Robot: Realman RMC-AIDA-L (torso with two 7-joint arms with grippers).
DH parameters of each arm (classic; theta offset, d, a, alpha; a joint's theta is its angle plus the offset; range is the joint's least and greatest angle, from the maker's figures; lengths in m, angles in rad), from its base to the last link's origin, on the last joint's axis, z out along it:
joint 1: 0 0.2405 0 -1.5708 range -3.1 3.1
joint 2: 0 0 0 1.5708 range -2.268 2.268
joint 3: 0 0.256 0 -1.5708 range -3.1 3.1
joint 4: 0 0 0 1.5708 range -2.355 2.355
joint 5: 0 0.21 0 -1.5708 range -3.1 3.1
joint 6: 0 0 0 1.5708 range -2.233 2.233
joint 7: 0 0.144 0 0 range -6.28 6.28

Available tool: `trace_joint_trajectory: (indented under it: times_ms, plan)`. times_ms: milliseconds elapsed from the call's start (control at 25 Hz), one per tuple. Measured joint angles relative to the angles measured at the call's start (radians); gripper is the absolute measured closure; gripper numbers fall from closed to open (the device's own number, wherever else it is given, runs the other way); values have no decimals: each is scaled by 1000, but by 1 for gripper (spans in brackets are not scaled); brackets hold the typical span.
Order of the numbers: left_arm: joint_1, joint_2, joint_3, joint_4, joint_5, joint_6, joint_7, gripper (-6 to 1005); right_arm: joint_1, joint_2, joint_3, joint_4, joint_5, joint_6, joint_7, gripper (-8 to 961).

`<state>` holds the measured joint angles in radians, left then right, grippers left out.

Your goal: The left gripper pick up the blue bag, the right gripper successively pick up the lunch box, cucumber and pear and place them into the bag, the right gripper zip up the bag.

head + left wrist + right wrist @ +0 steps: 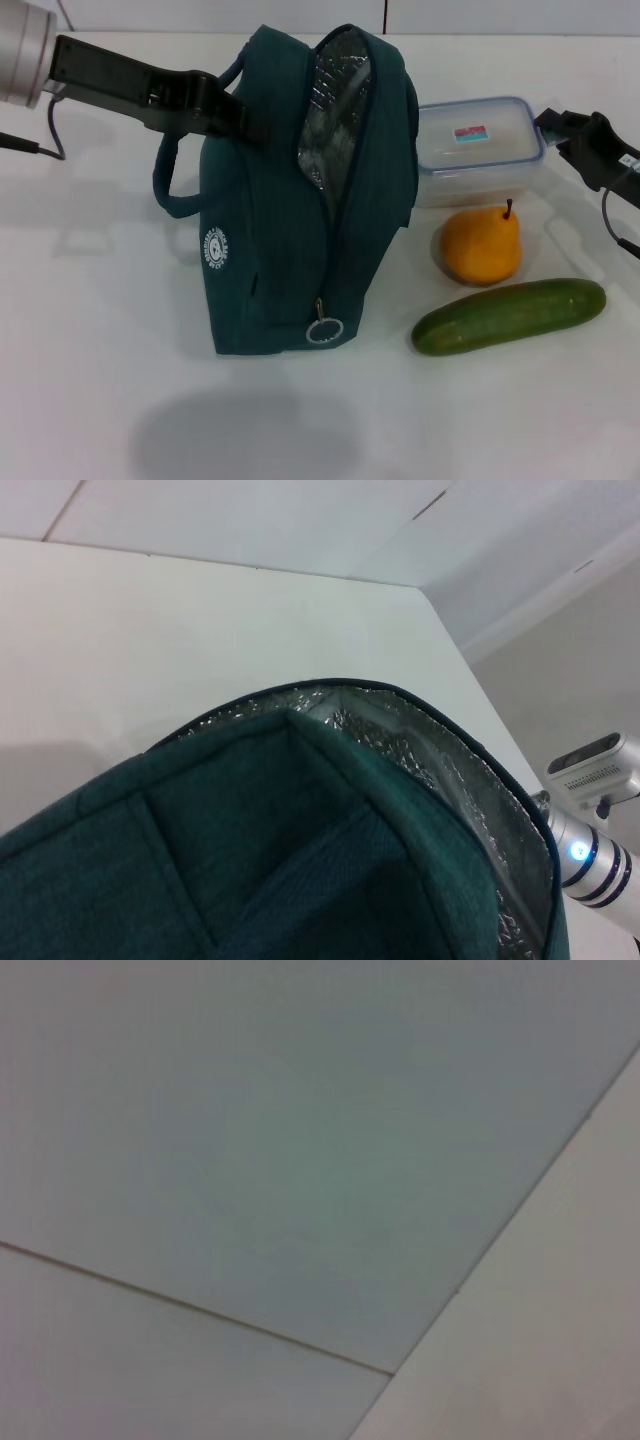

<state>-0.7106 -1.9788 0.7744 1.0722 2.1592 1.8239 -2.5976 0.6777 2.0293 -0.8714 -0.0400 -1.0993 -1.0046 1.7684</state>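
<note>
The blue bag (pixel 280 200) hangs upright, unzipped, with its silver lining (pixel 325 110) showing. A shadow lies on the table below it. My left gripper (pixel 232 112) is shut on the bag's top by the handle. The bag's fabric fills the lower part of the left wrist view (pixel 260 860). The lunch box (pixel 478 148), clear with a blue rim, sits right of the bag. The orange pear (pixel 481 245) lies in front of it, and the green cucumber (pixel 510 315) lies nearer still. My right gripper (pixel 560 130) is closing on the lunch box's right rim.
The white table (pixel 90 330) stretches out left of and in front of the bag. The bag's zip pull ring (pixel 325 330) hangs low on its front. The right arm shows far off in the left wrist view (pixel 590 855). The right wrist view shows only blank pale surfaces.
</note>
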Motion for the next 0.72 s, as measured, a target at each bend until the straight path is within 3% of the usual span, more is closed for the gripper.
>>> trace_joint_trajectory:
  times_ms: [240,520,720]
  plan:
    - [1,-2,-2,0,-1,0,7,959,-10,0,0,0,1,-17,-13,845]
    - [2,-3,-3,0,-3,0,8,959,-27,0,2,-1,19,-66,-54,848]
    - [12,-3,-5,0,-4,0,10,959,-59,0,2,7,116,-152,-130,851]
